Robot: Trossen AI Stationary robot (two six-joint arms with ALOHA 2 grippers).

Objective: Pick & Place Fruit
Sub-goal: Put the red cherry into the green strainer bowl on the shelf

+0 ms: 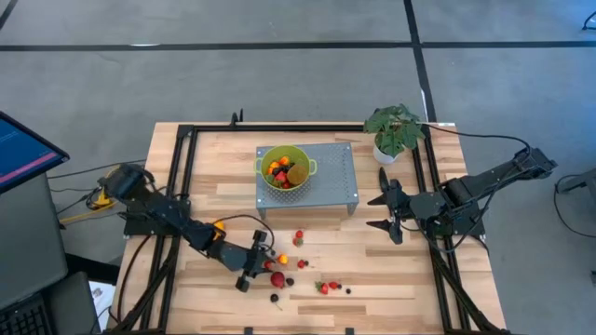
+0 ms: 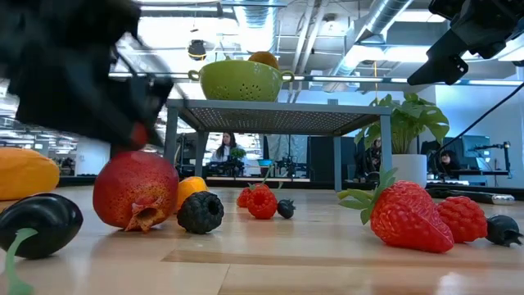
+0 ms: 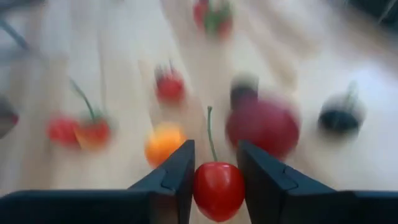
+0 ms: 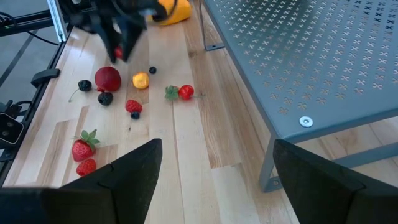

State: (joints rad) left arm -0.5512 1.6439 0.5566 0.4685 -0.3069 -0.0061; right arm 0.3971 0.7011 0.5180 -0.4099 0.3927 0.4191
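Note:
My left gripper (image 1: 258, 263) is over the near-left part of the table, shut on a small red cherry (image 3: 217, 193) with a thin stem. It hangs just above a red round fruit (image 2: 135, 192). Around it, strawberries (image 2: 405, 217), dark berries (image 2: 201, 211) and a small orange piece (image 4: 141, 80) lie loose on the wood. A long orange-yellow fruit (image 4: 171, 11) lies under the left arm. A green colander (image 1: 284, 167) holding fruit stands on a grey perforated stand (image 1: 331, 177). My right gripper (image 1: 386, 212) waits open at the stand's right. My left gripper pinches the cherry by its two round sides (image 3: 200, 186) between the two fingers (image 3: 177, 177). The fingers slant down from the table's left. The stem (image 3: 210, 134) points ahead, away from the gripper. In the low view the cherry (image 2: 139, 133) sits clear of the table.
A potted leafy plant (image 1: 396, 130) stands at the far right corner beside the stand. Black frame rails (image 1: 182, 177) run along the table's left and right sides. Bare wood lies between the scattered fruit and the stand's legs.

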